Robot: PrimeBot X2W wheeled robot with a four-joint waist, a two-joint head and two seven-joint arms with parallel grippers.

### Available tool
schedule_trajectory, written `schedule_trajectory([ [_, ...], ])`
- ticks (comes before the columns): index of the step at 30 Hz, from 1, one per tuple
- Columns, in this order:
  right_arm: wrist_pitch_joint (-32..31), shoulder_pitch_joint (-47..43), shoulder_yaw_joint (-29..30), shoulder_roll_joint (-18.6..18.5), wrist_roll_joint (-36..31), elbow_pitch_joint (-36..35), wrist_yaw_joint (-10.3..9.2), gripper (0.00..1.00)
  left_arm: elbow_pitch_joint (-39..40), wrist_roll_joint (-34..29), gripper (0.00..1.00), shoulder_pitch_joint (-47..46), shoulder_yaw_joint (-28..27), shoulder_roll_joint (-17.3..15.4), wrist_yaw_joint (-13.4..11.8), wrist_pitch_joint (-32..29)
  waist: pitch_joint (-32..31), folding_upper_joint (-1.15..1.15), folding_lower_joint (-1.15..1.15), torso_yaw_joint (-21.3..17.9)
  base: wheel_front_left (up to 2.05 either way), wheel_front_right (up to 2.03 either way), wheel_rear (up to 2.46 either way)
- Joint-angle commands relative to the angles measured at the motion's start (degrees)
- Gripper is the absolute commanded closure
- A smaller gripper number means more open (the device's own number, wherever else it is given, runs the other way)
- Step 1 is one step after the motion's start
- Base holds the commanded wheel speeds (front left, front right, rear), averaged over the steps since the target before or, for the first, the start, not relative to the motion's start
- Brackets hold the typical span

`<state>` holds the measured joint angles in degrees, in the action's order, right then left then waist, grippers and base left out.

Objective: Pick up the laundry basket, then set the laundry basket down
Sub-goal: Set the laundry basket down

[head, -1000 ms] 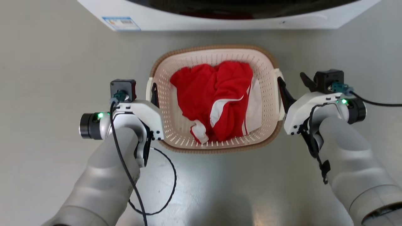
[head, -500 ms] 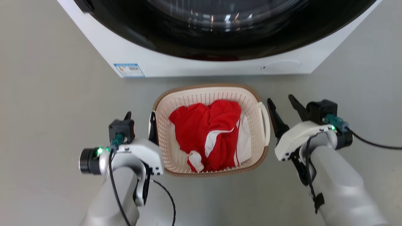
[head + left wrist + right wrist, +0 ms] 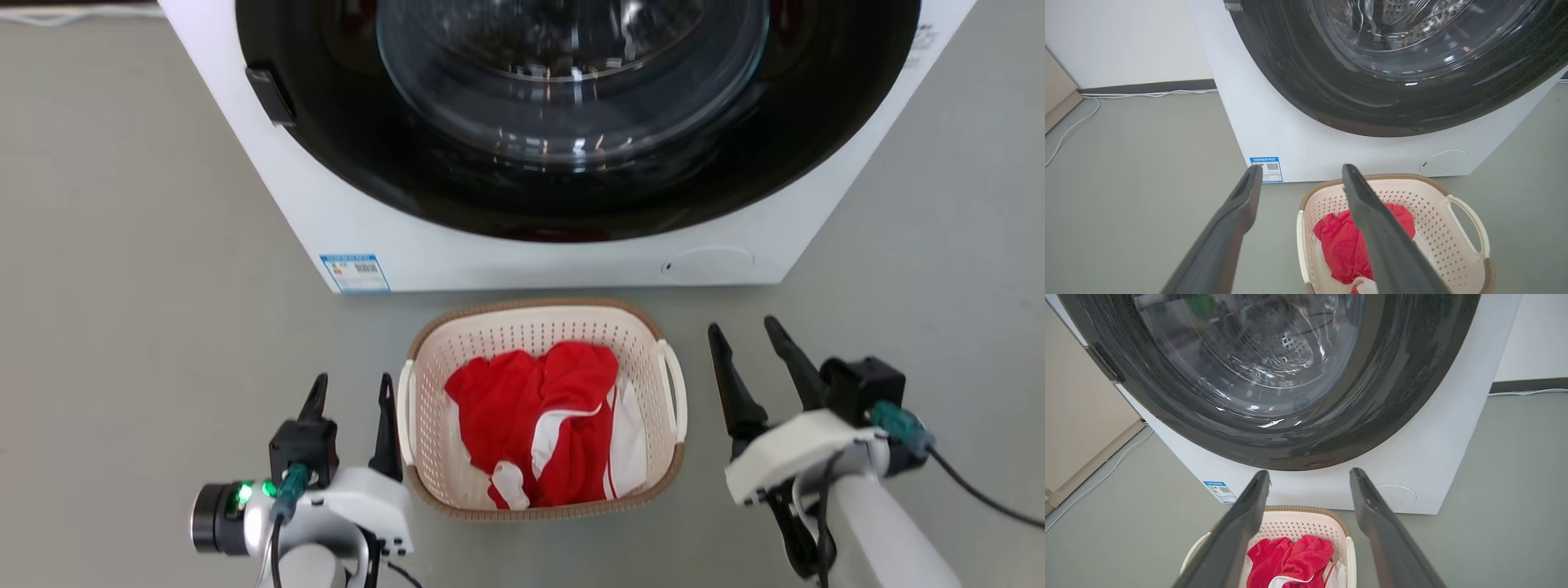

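- Head view: the laundry basket (image 3: 535, 333) stands on the grey floor (image 3: 147, 327) before the washing machine (image 3: 424, 253), with a red garment (image 3: 531, 408) inside. The left gripper (image 3: 351, 390) is just beside its left handle, and the right gripper (image 3: 745, 336) is near its right one.
- Left wrist view: the fingers are spread and hold nothing.
- Right wrist view: the fingers are likewise apart and empty, with the basket below them.
- My judgement: the basket is grounded and ungripped, so either it has been set down or the lift is still to come.

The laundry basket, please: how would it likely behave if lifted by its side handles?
The laundry basket is probably stiff yet light: thin perforated plastic walls, holding only the red and white garment. Lifted evenly by both white handles, it should stay level; one-sided, it would likely tip.
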<state>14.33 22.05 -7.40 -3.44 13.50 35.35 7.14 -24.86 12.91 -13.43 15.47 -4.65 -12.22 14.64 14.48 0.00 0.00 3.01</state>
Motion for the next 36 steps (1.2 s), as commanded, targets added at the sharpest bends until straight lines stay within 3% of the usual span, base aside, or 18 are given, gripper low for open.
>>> schedule_trajectory([
  [1,0.66,-2.00,-0.87,0.57,-0.84,-2.69,0.35,0.00,2.51,-1.09,0.00,1.06,-2.28,-0.53,0.38,0.36,-1.98,0.00,0.00,0.19,0.00,0.00,0.00],
  [17,0.66,-19.92,0.51,0.57,-1.12,-18.24,0.35,0.00,16.69,-3.67,0.00,16.99,-6.04,0.19,2.53,0.36,-12.33,0.00,0.00,-0.31,0.00,0.00,0.00],
  [36,0.67,-26.98,2.95,0.57,-0.33,-22.43,0.35,0.00,21.87,-3.95,0.00,22.97,-7.26,0.36,4.29,0.36,-16.28,0.00,0.00,-1.03,0.00,0.00,0.00],
])
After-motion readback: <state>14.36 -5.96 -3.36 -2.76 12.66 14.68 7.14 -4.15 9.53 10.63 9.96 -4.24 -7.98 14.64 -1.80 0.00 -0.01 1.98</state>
